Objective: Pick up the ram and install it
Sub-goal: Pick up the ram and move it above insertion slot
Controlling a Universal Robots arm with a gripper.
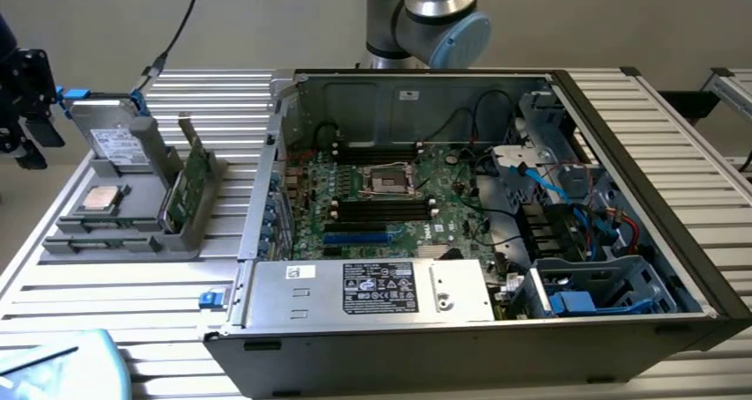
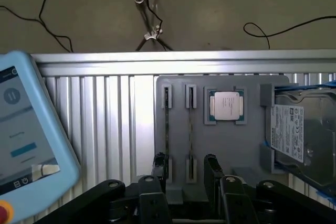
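The ram (image 2: 167,127) stands on edge as a thin dark strip in a slot of the grey holder tray (image 2: 231,145). A second thin stick (image 2: 190,129) sits in the slot beside it. My gripper (image 2: 184,167) hangs well above the tray's near end, open, with nothing between its dark fingers (image 2: 210,164). In the exterior view the same tray (image 1: 70,241) lies to the left of the open computer case (image 1: 470,206), with the stick slots (image 1: 104,227) at its front. The arm's base joint (image 1: 429,17) rises behind the case.
A silver processor chip (image 2: 227,105) and a hard drive (image 2: 296,132) share the tray. A green card (image 1: 188,188) stands upright at the tray's side. Long black memory slots (image 1: 382,210) lie on the motherboard. A light blue pendant (image 2: 26,145) rests on the slatted table.
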